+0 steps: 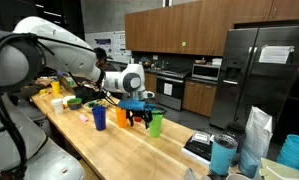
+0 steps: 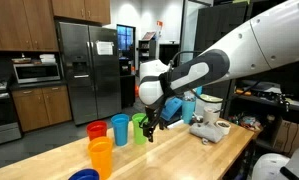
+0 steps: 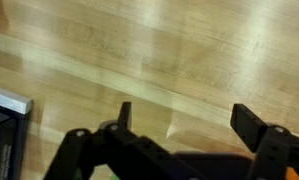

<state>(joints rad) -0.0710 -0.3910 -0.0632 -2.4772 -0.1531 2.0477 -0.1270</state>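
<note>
My gripper [image 3: 189, 120] is open, with only bare wooden tabletop [image 3: 189, 50] between its two black fingers [image 3: 254, 125]. In both exterior views it hangs well above the table, fingers pointing down. It [image 1: 139, 121] stands between an orange cup [image 1: 122, 116] and a green cup [image 1: 156, 123], close to both. A blue cup [image 1: 99, 117] stands farther along. From the opposite side my gripper [image 2: 153, 127] is right beside the green cup [image 2: 140, 128], with a blue cup [image 2: 120, 128], a red cup [image 2: 97, 130] and an orange cup [image 2: 101, 157] past it.
A dark tray-like object [image 3: 3, 125] lies at the left edge of the wrist view. Teal cups [image 1: 223, 154] and a white bag [image 1: 257, 135] stand near one table end, a yellow cup [image 1: 57, 88] and clutter at the far end. Kitchen cabinets and a fridge [image 1: 261, 75] are behind.
</note>
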